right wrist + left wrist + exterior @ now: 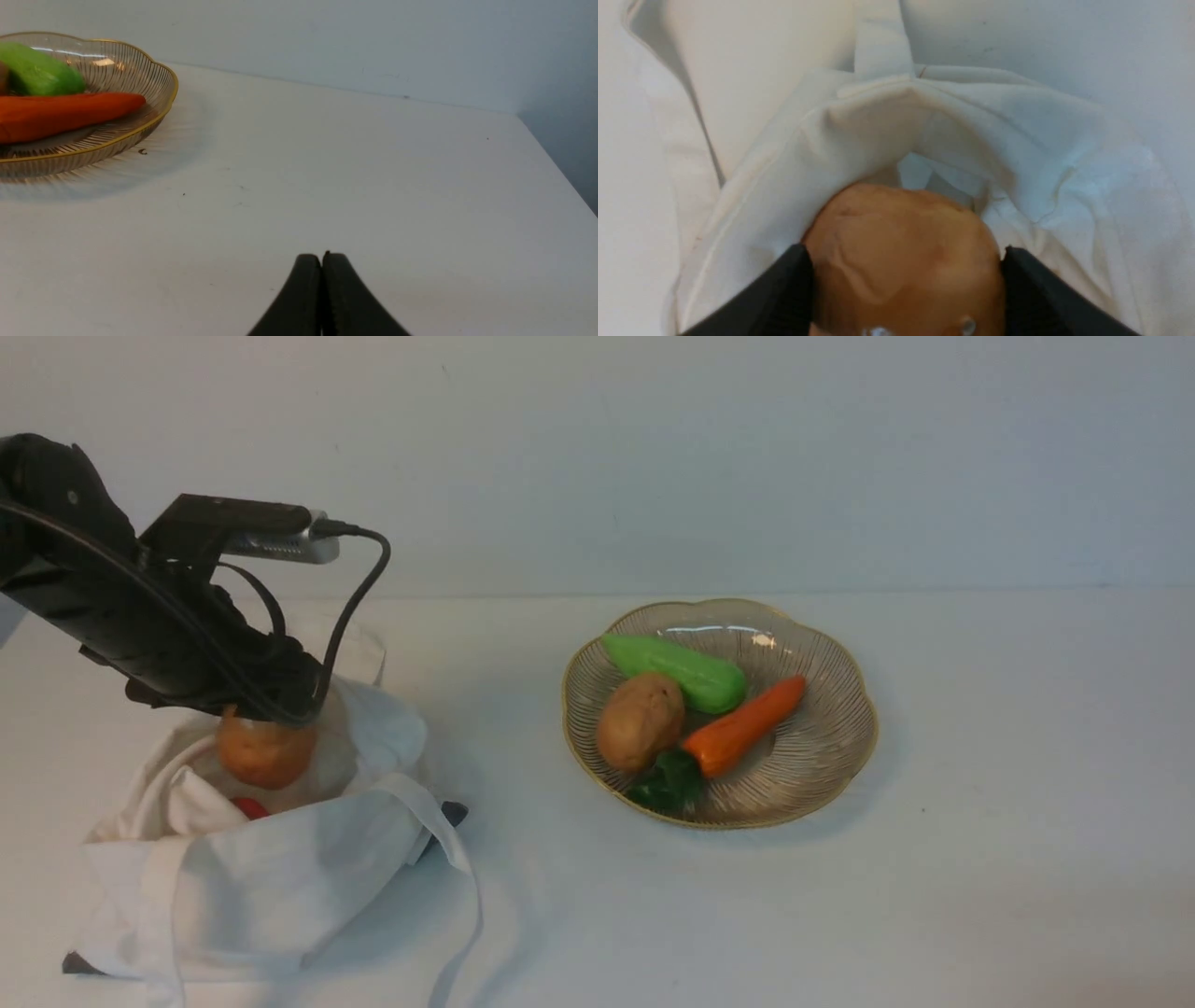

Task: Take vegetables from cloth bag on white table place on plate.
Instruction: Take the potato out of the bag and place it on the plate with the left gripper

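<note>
My left gripper [266, 723] is shut on the tan-brown potato [265, 752] and holds it inside the open mouth of the white cloth bag [271, 868]. In the left wrist view the potato [901, 252] sits between both black fingers [784, 289] in the bag [1017, 154]. A small red piece [248, 807] shows inside the bag. The gold-rimmed glass plate [822, 747] lies to the right on the white table [980, 896]. My right gripper [322, 255] is shut and empty, low over the table [373, 177] beside the plate [159, 107]; it is out of the front view.
The plate holds a darker brown potato [640, 721], a green cucumber [677, 670], an orange carrot [744, 726] and a dark green leafy piece [667, 782]. The bag's strap [464, 896] trails toward the front edge. A wall stands behind the table.
</note>
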### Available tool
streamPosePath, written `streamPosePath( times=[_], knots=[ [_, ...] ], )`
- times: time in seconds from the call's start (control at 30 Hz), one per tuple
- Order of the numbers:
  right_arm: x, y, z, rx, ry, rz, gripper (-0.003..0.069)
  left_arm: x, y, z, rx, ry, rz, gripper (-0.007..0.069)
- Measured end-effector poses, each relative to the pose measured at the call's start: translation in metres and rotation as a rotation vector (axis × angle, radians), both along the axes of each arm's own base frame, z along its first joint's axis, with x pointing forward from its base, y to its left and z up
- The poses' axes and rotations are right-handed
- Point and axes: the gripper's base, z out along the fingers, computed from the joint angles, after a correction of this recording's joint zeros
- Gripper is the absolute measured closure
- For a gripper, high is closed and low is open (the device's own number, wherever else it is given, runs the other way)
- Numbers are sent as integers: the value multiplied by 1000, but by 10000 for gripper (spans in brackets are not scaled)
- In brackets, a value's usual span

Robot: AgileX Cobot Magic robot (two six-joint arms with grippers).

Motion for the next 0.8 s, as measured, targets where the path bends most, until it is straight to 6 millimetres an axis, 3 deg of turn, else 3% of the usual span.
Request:
streamPosePath(
  times=[0.33, 0.5, 0.6, 0.73, 0.8],
  knots=[
    [0, 0, 0, 0, 0, 0, 673, -2, -5, 6, -69, -14, 27, 175],
    [0, 0, 0, 0, 0, 0, 673, -12, -13, 42, -106, -118, -1, 175],
    [0, 0, 0, 0, 0, 0, 673, -16, -33, 74, -155, -213, -58, 175],
    [0, 0, 0, 0, 0, 0, 673, -18, -86, 111, -253, -313, -208, 175],
    [0, 0, 0, 0, 0, 0, 673, -18, -116, 117, -288, -327, -286, 175]
  ],
)
